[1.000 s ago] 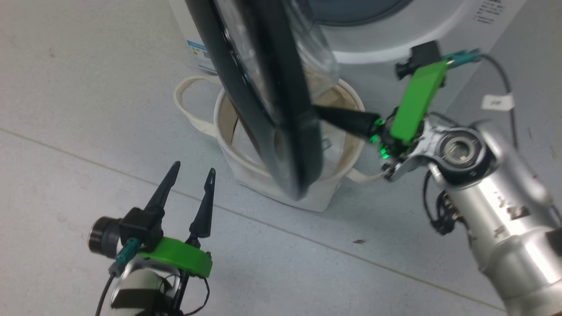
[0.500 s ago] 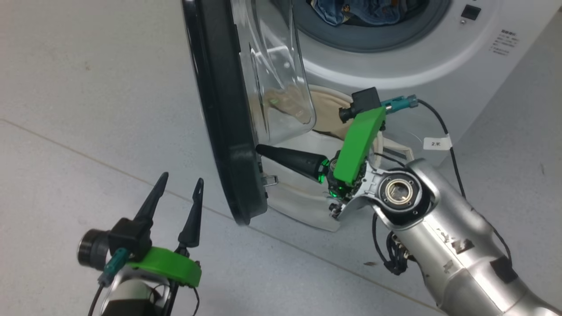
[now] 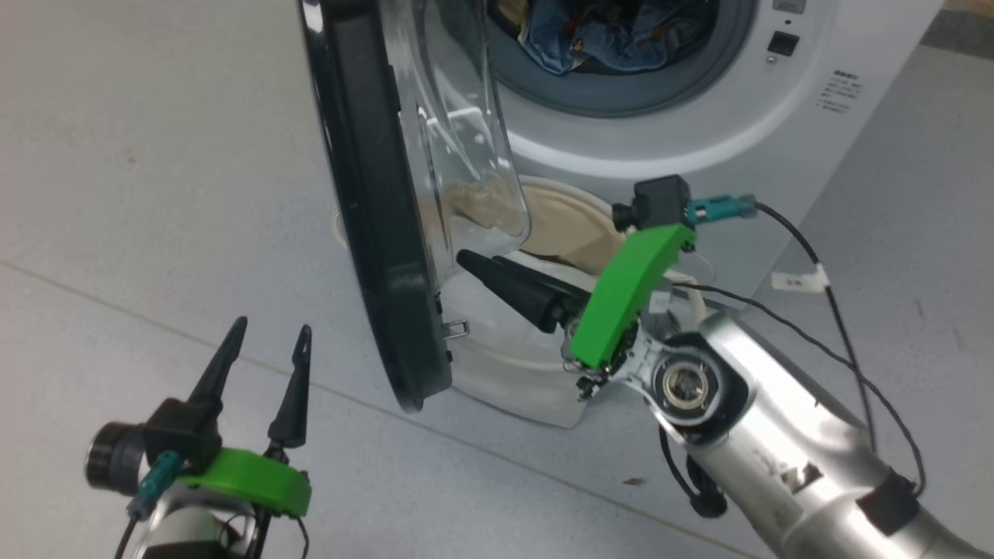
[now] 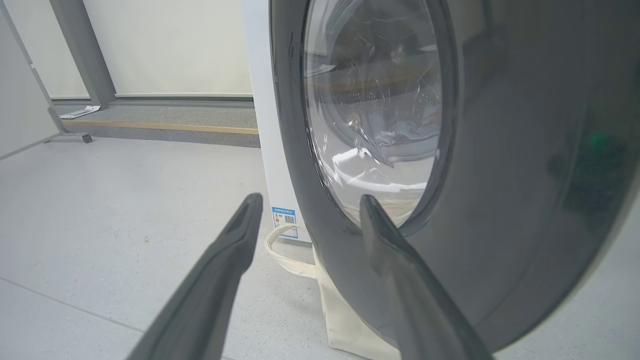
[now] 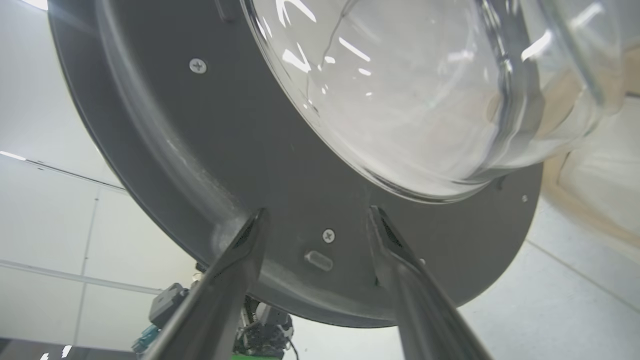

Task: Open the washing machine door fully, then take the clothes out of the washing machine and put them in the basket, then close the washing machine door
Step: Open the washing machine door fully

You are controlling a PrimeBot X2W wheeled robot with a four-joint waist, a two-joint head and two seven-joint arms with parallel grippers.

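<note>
Right gripper (image 3: 477, 262) aims its two long, tapered dark fingers, spread apart and holding nothing, at the matte grey inner face of the washing machine door (image 3: 365, 194), just under the bulging clear glass window (image 5: 425, 100). Whether the tips touch the plastic I cannot tell. In the right wrist view a small screw head (image 5: 328, 236) and an oval slot (image 5: 318, 261) sit between the tips. The door stands swung out, edge-on to the head view, from the white boxy washing machine (image 3: 699, 132), and its wide outer rim is glossy black. Left gripper (image 3: 270, 330) hangs low over the smooth grey floor (image 3: 116, 194) on the door's outer side, fingers likewise parted and empty. The clothes (image 3: 613, 35), crumpled blue fabric, lie inside the drum behind the grey rubber ring (image 3: 621, 99). The basket (image 3: 512, 373), a round cream canvas tub with a loop handle (image 4: 280, 250), stands on the floor against the foot of the machine's front, under the open door
</note>
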